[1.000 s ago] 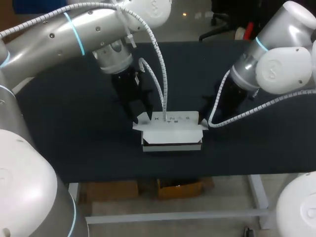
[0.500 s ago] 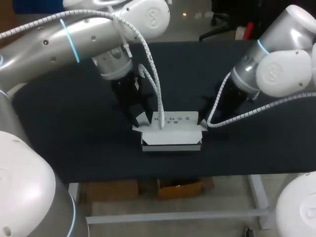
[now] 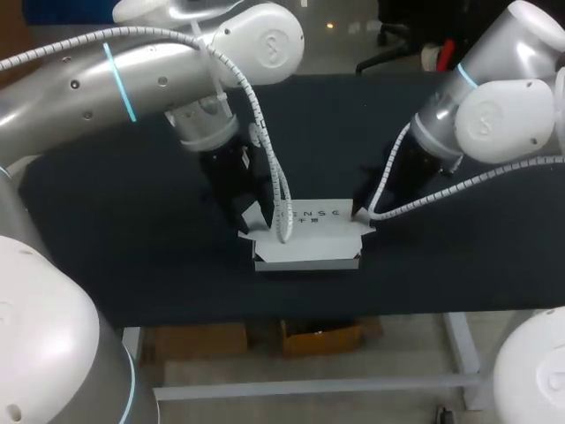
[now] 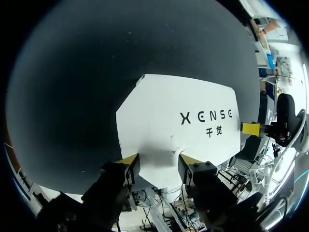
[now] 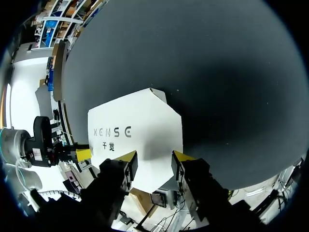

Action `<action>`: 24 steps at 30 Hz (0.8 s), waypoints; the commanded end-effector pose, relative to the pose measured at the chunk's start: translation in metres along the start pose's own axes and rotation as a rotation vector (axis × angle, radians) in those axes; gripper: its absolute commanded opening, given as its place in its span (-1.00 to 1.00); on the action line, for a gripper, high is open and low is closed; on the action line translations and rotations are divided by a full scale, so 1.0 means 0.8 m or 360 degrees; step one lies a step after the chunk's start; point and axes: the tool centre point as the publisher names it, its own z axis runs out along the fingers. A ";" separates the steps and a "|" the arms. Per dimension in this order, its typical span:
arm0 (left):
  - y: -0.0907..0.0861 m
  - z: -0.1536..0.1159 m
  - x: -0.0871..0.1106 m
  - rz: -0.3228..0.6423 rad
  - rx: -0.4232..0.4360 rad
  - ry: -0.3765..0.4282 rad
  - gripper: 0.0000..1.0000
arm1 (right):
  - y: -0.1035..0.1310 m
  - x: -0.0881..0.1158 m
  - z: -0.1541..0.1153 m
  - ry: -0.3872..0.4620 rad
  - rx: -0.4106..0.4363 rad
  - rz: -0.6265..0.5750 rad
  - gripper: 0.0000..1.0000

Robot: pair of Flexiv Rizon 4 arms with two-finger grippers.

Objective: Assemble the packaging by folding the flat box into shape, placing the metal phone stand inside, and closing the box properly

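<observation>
Box (image 3: 307, 237) ends prob. sit btwn spread jaws.

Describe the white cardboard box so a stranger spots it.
On the black table, near its front edge, a white cardboard box sits between the left gripper and right gripper. Unlike them, it is white, with dark lettering on top.

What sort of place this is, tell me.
Probably a robotics lab workbench: the left gripper and right gripper sit at either end of a white box on a black table.
</observation>
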 end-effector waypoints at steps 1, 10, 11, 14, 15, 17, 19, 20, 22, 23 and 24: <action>0.001 0.003 0.001 -0.0003 0.0011 -0.0004 0.11 | -0.001 0.005 -0.006 -0.0008 0.0004 -0.0009 -0.13; 0.000 0.003 0.001 -0.0001 0.0030 -0.0007 0.14 | 0.000 0.010 0.002 -0.0033 0.0033 -0.0033 -0.12; 0.000 0.004 0.001 0.0000 0.0032 -0.0007 0.16 | 0.000 0.009 0.003 -0.0035 0.0034 -0.0034 -0.12; 0.000 0.005 0.001 0.0004 0.0039 -0.0004 0.17 | -0.002 0.007 0.006 -0.0037 0.0031 -0.0051 -0.12; 0.000 0.005 0.001 0.0006 0.0042 -0.0002 0.15 | -0.003 0.007 0.007 -0.0036 0.0028 -0.0053 -0.12; 0.000 0.006 0.001 0.0012 0.0046 0.0003 0.15 | -0.003 0.005 0.009 -0.0036 0.0026 -0.0055 -0.11; -0.001 0.008 0.001 0.0015 0.0050 0.0005 0.17 | -0.004 0.004 0.011 -0.0033 0.0025 -0.0056 -0.11; -0.001 0.008 0.001 0.0016 0.0051 0.0007 0.15 | -0.004 0.004 0.012 -0.0032 0.0023 -0.0058 -0.11; -0.001 0.009 0.000 0.0017 0.0055 0.0013 0.14 | -0.004 0.004 0.014 -0.0028 0.0014 -0.0065 -0.11; 0.000 0.010 -0.001 0.0017 0.0058 0.0016 0.14 | -0.004 0.004 0.015 -0.0026 0.0011 -0.0069 -0.11; 0.000 0.010 -0.001 0.0017 0.0059 0.0020 0.14 | -0.005 0.004 0.015 -0.0025 0.0006 -0.0075 -0.11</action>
